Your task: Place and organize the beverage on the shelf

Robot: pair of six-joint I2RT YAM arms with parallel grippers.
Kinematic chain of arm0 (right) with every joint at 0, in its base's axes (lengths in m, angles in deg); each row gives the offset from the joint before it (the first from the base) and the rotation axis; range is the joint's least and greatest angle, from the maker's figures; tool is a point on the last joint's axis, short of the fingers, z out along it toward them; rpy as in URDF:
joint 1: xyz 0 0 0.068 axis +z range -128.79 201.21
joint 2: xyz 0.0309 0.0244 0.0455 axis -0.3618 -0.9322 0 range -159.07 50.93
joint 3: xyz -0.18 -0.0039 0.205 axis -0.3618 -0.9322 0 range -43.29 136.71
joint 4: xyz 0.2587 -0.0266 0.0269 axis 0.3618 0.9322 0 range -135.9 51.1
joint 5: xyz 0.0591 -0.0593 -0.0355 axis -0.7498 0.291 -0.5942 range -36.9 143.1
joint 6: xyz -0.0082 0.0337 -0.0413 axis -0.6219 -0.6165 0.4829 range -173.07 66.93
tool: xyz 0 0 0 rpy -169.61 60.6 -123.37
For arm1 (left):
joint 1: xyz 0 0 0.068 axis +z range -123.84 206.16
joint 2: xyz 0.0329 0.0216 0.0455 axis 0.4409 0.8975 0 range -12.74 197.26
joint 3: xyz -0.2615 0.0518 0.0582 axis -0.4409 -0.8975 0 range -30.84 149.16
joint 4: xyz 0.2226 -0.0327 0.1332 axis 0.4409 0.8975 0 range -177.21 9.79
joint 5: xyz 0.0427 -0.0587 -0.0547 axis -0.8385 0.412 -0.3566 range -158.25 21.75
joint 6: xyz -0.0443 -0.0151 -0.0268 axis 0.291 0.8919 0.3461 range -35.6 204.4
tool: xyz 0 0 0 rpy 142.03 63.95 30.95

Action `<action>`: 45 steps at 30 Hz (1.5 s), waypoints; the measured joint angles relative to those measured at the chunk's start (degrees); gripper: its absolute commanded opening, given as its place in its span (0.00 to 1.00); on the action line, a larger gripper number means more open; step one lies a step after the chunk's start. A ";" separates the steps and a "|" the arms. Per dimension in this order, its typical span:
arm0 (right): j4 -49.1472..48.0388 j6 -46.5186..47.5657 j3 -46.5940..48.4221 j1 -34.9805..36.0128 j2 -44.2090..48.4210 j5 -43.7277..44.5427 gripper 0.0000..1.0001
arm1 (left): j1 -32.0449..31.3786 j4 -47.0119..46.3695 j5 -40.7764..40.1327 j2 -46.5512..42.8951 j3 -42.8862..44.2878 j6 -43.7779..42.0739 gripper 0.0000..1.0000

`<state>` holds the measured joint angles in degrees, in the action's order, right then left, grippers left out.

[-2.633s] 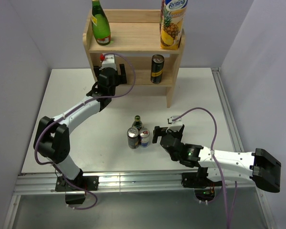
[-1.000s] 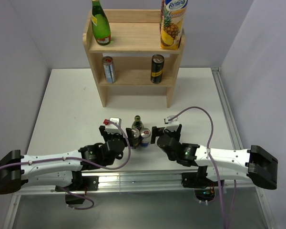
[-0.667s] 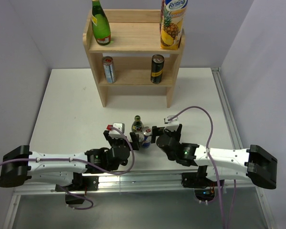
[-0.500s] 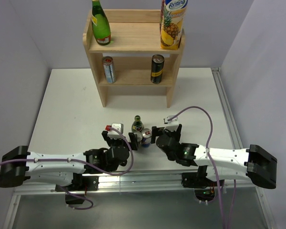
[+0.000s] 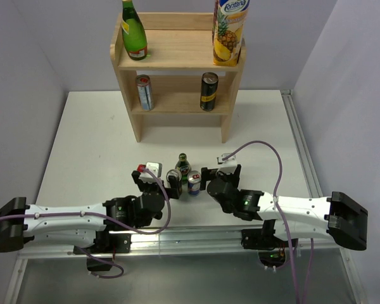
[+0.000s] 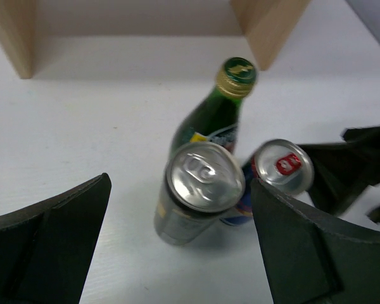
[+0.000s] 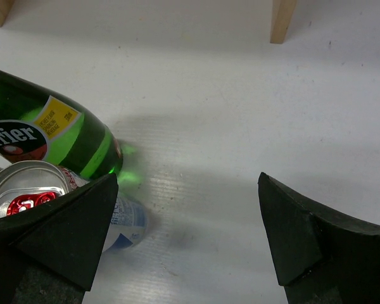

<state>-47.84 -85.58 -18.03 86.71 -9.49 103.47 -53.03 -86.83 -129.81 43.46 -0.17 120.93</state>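
The light-wood two-tier shelf (image 5: 177,60) at the back of the white table (image 5: 88,139) holds a green glass bottle (image 5: 133,31), a cardboard juice carton (image 5: 230,31) and two metal cans (image 5: 144,92) (image 5: 208,90), while the wide-open, empty left gripper (image 6: 180,253) and right gripper (image 7: 183,240) flank a small green bottle (image 6: 215,120) and two loose cans (image 6: 199,190) (image 6: 282,166).

- white table (image 5: 88,139), matte top, looks faintly ribbed up close
- metal rail (image 5: 190,239) running along the table's near edge
- second rail (image 5: 302,145) down the table's right edge
- plain pale walls (image 5: 25,57) boxing in the left, back and right edges
- grey surface (image 5: 196,278) below the near rail
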 measured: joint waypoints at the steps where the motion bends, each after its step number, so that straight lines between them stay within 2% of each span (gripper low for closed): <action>1: 0.00 0.00 0.04 0.00 -0.07 0.02 0.99 | 0.00 -1.68 1.57 -0.39 -0.28 -1.25 0.99; 5: 0.02 0.00 0.15 0.00 -0.44 0.04 0.99 | -0.02 -7.08 7.52 -1.05 -2.38 -4.31 0.99; 10: 0.07 0.00 0.22 0.02 -0.94 0.02 0.99 | -0.46 -9.84 10.99 1.53 -4.42 -4.59 0.99; 19: 0.07 0.00 0.26 0.17 -1.31 0.13 0.99 | -0.79 -15.04 10.01 7.45 -7.74 -3.91 0.99; 24: 0.09 0.00 0.33 0.22 -1.90 0.17 0.99 | -0.28 -22.84 7.32 13.25 -10.16 -4.26 0.98; 28: 0.20 0.02 0.72 0.26 -2.43 0.17 0.99 | 2.86 -31.50 7.52 18.40 -13.11 -5.81 0.97; 35: 0.24 0.02 0.94 0.26 -2.82 0.17 0.99 | 7.82 -43.47 9.09 27.15 -12.76 -10.01 0.93; 38: 0.24 0.02 1.01 0.26 -2.86 0.17 0.99 | 8.74 -46.05 9.40 30.34 -11.37 -11.45 0.83; 40: 0.24 0.02 1.01 0.26 -3.04 0.17 0.99 | 8.94 -47.04 9.49 31.54 -10.47 -11.89 0.71; 41: 0.24 0.02 1.01 0.26 -3.21 0.17 0.99 | 9.01 -47.32 9.57 31.91 -10.10 -12.02 0.62; 42: 0.24 0.02 1.01 0.26 -3.41 0.20 0.99 | 9.03 -47.58 9.84 32.11 -9.88 -11.96 0.29; 43: 0.24 0.02 1.01 0.26 -3.63 0.20 0.99 | 9.05 -47.69 9.79 32.17 -9.68 -12.00 0.16; 45: 0.26 0.02 1.03 0.26 -3.93 0.20 0.99 | 9.18 -47.04 9.44 32.06 -9.57 -11.89 0.00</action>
<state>-47.58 -85.56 -17.01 86.97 -13.43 103.67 -43.85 -133.87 -120.37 75.53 -9.74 109.04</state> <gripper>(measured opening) 0.988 0.608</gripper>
